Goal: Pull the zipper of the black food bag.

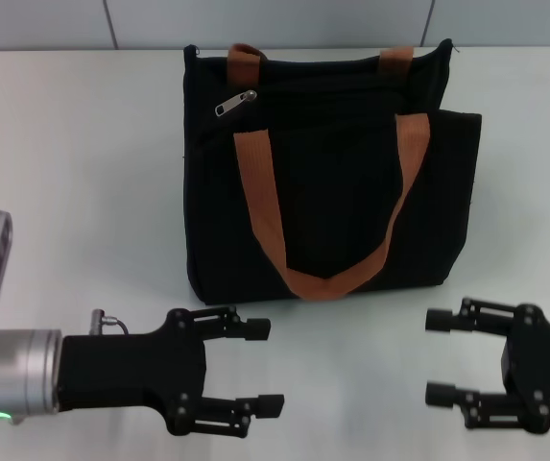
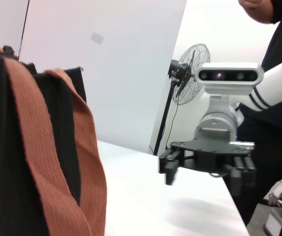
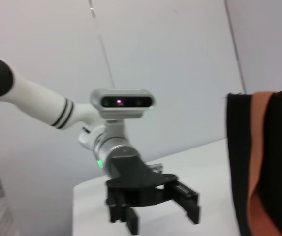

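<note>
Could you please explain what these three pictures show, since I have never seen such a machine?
It is a two-armed robot at a white table. The head view looks down from its head. Each wrist view comes from a camera on one arm and shows the other arm across from it. A black bag with brown straps stands on the table, its silver zipper near the top left. The left tool and the right tool hover open in front of the bag, holding nothing.

Black food bag [image 2: 13, 162] (rust-brown strap [image 2: 72, 162] in front), right gripper [image 2: 207, 164] open beyond.
</note>
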